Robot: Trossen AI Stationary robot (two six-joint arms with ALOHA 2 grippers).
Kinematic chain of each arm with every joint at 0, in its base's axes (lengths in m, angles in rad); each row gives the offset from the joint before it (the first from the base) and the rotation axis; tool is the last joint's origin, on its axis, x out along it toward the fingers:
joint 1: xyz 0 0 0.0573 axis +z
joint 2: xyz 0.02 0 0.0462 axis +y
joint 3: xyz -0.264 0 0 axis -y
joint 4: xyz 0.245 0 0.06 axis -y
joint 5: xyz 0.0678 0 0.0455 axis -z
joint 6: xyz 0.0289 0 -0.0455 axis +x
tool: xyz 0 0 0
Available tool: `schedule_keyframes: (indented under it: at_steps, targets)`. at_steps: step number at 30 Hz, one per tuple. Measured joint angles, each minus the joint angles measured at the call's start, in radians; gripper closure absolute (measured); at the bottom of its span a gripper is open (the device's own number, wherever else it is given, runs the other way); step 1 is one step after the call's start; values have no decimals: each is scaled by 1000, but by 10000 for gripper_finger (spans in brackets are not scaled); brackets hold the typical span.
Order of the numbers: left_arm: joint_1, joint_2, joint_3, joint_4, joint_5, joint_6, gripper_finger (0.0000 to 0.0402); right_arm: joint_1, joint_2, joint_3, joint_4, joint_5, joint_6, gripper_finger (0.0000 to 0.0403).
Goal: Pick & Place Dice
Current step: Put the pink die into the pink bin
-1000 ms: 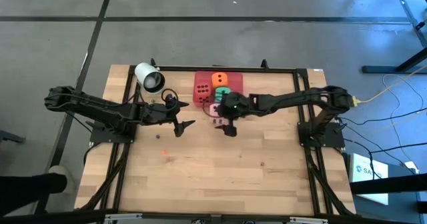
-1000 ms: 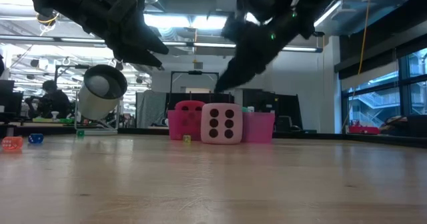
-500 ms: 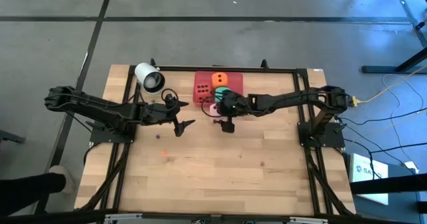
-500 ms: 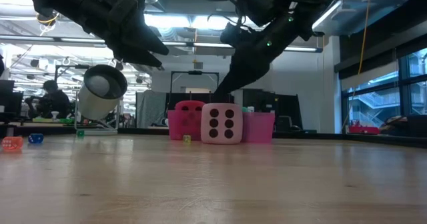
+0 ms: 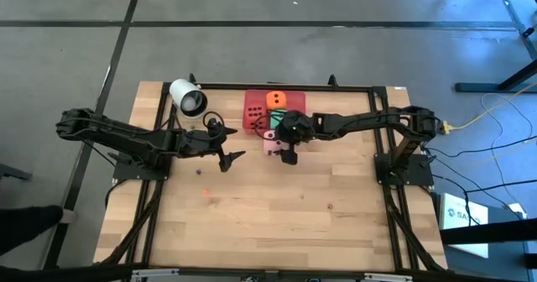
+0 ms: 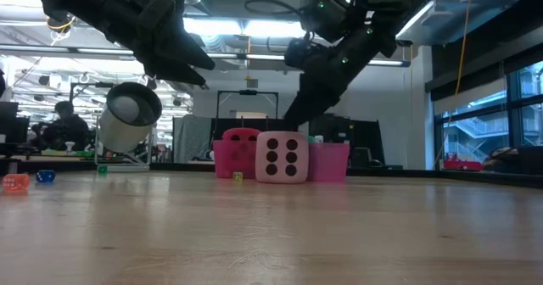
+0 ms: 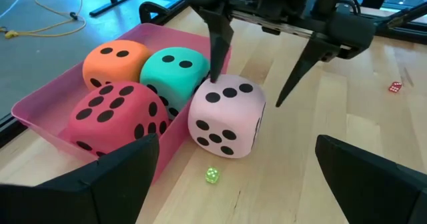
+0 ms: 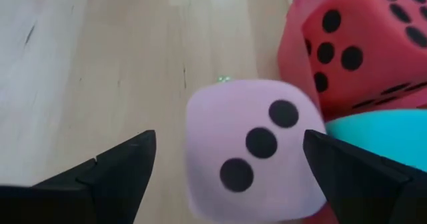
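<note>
A light pink die [image 7: 227, 117] rests on the table against the near wall of the pink tray [image 7: 167, 34]. In the tray lie a red die [image 7: 117, 114], an orange die [image 7: 117, 57] and a green die [image 7: 175, 64]. My right gripper [image 7: 247, 91] stands open, slanting down over the pink die [image 5: 271, 139]. Its fingers stand on either side of the die, tips just above its top [image 6: 282, 136], touching nothing. My left gripper [image 5: 233, 160] waits open above the table, to the left of the dice.
A white cup [image 5: 188, 97] lies on its side at the far left. A tiny green die [image 7: 212, 176] sits near the pink die, a tiny red one [image 7: 395, 87] farther off. A black frame [image 5: 352, 86] runs along the table's edges. Bare wood lies toward the near edge.
My right gripper has gone toward the table's far edge and a little down, coming over the pink die from its near side. Its fingers stay open. The pink die has kept its place.
</note>
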Motion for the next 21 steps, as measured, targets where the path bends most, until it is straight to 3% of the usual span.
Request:
schedule_keyframes:
  at_steps: [7, 14, 21]
  targets:
    - [0, 0, 0, 0, 0, -7, 2, 6, 0, 1, -42, -44, 47, 25]
    - [0, 0, 0, 0, 1, -17, 2, 48, -1, 2, -46, -184, 88, 25]
    - [0, 0, 0, 0, 2, -24, 2, 76, -3, 0, -34, -184, 95, 25]
